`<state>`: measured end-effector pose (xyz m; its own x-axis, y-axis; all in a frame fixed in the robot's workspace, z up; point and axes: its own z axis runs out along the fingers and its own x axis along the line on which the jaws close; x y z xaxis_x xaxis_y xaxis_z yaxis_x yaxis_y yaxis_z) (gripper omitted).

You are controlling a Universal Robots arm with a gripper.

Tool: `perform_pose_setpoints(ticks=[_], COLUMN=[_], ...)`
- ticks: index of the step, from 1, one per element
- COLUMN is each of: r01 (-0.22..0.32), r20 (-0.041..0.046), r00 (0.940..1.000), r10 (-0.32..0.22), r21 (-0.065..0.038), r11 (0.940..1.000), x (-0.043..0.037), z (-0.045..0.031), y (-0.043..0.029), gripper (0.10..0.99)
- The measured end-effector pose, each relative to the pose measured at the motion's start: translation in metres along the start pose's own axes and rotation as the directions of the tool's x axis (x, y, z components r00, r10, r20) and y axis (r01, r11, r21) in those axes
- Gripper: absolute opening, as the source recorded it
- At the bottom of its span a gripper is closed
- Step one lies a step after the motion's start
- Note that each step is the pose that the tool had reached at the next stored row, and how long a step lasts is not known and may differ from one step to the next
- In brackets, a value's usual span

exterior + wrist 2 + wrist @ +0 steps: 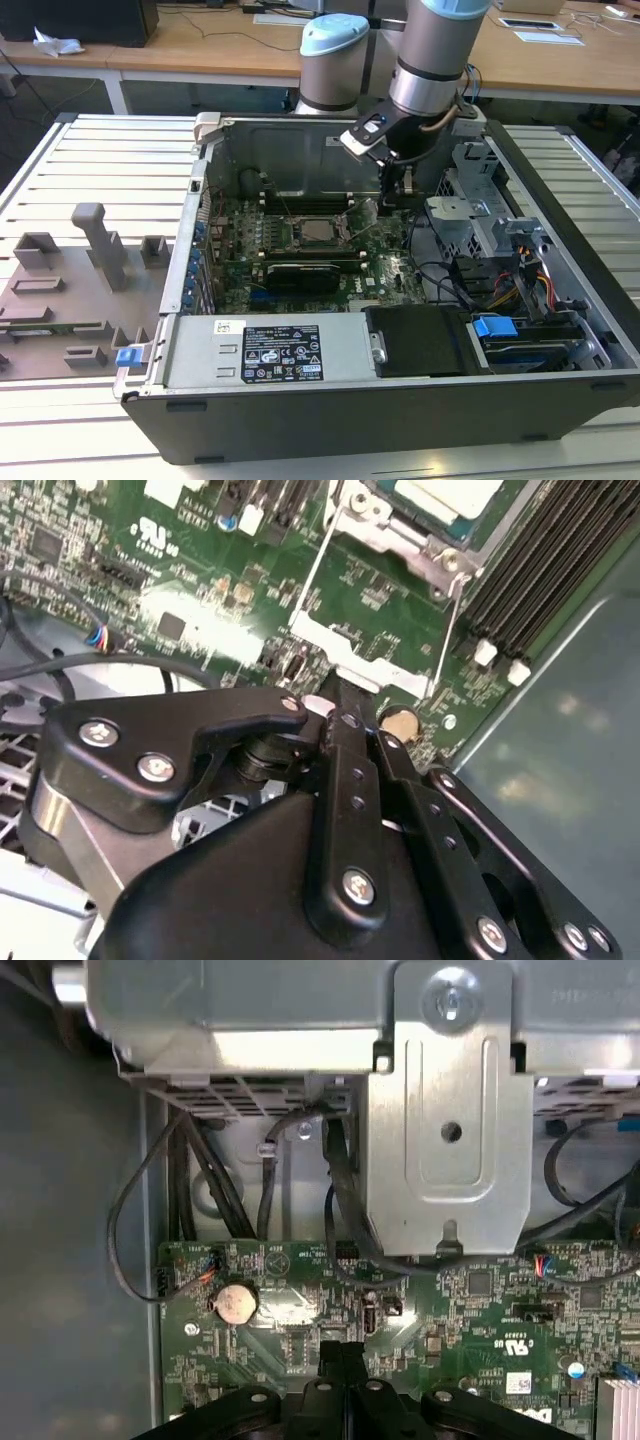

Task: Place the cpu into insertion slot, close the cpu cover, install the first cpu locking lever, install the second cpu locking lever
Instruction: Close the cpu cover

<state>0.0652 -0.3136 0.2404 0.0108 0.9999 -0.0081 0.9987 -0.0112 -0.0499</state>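
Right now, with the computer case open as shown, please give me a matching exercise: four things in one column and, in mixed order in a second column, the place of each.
Things
1. cpu
2. coin battery
3. white label
4. grey blocks

Places
A. outside the case, at the exterior view's left
B. in the socket on the green motherboard
C. flat on the motherboard, beside black cables in the first wrist view
D. on the silver box inside the case

Pairs: 1-B, 2-C, 3-D, 4-A

Open computer case [400, 410] on slatted table [100, 160]; grey fixture tray [80, 305] at exterior view's left.
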Motion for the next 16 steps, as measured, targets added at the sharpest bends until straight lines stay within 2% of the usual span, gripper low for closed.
perform_pose_setpoints(ticks=[3, 7, 16], r01=[0.0, 0.0, 0.0], r20=[-0.0004, -0.0004, -0.0005], r00=[1.0, 1.0, 1.0], r10=[0.0, 0.0, 0.0], r21=[0.0, 0.0, 0.0], r11=[1.0, 1.0, 1.0], x=[-0.0002, -0.0003, -0.0004], z=[0.0004, 0.0008, 0.0016], y=[-0.0089, -0.017, -0.0315], gripper=[0.106, 0.106, 0.106])
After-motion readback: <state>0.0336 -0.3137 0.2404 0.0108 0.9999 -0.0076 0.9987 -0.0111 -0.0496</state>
